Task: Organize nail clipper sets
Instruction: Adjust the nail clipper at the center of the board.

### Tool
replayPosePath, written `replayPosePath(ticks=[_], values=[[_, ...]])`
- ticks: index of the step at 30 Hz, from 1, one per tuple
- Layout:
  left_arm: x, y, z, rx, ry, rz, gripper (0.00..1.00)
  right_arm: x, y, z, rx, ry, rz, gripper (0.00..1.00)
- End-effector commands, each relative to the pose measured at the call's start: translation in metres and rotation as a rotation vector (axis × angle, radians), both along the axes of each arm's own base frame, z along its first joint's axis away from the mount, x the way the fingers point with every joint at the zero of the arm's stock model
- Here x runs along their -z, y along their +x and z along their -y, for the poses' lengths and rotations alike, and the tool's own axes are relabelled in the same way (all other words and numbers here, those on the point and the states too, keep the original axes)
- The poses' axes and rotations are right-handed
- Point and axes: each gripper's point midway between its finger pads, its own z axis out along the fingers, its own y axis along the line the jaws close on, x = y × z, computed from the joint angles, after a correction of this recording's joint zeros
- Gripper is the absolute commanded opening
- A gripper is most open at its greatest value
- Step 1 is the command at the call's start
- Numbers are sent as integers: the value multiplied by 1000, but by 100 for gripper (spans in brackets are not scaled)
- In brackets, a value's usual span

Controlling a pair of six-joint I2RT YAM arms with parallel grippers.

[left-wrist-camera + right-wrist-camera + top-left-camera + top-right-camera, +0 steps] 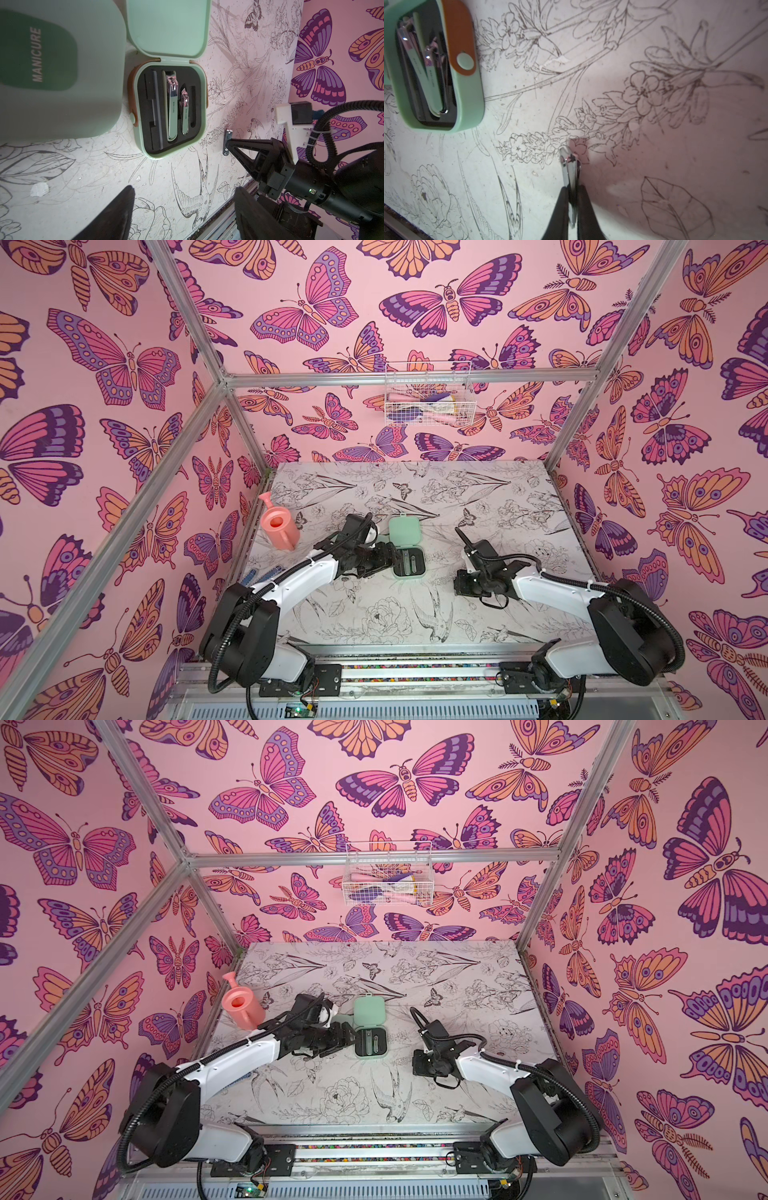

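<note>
An open mint-green case [408, 548] of the nail clipper sets lies mid-table in both top views, lid [168, 25] flat behind it. Two grey clippers [172, 106] rest in its black foam. A closed mint case [52, 68] marked MANICURE fills a corner of the left wrist view, beside the open one. My left gripper [185, 207] hovers open over bare table at the open case's left side [390, 558]. To the case's right, my right gripper [572, 191] is shut on a small silver clipper [569, 166], low at the tabletop.
A pink watering can [279, 526] stands at the table's left edge. A white wire basket [428, 400] with several items hangs on the back wall. The metal front rail [415, 668] runs between the arm bases. Butterfly-patterned walls enclose the table.
</note>
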Motion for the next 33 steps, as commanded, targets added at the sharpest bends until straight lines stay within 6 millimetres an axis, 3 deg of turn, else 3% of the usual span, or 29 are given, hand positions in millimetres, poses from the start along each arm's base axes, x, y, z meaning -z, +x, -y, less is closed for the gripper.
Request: replayPosePath(ticks=[1, 10, 14, 23, 33], values=[[-6, -2, 1, 0, -9, 8, 77, 14, -15, 32, 38, -174, -67, 8], [-5, -3, 1, 0, -7, 9, 77, -35, -5, 73, 103, -454, 23, 7], [-5, -3, 1, 0, -6, 10, 77, -46, 0, 86, 101, -596, 46, 7], [-4, -4, 0, 2, -4, 8, 77, -20, 14, 80, 20, -920, 4, 7], [-3, -5, -1, 0, 0, 10, 77, 6, 23, 50, -35, -868, -11, 8]])
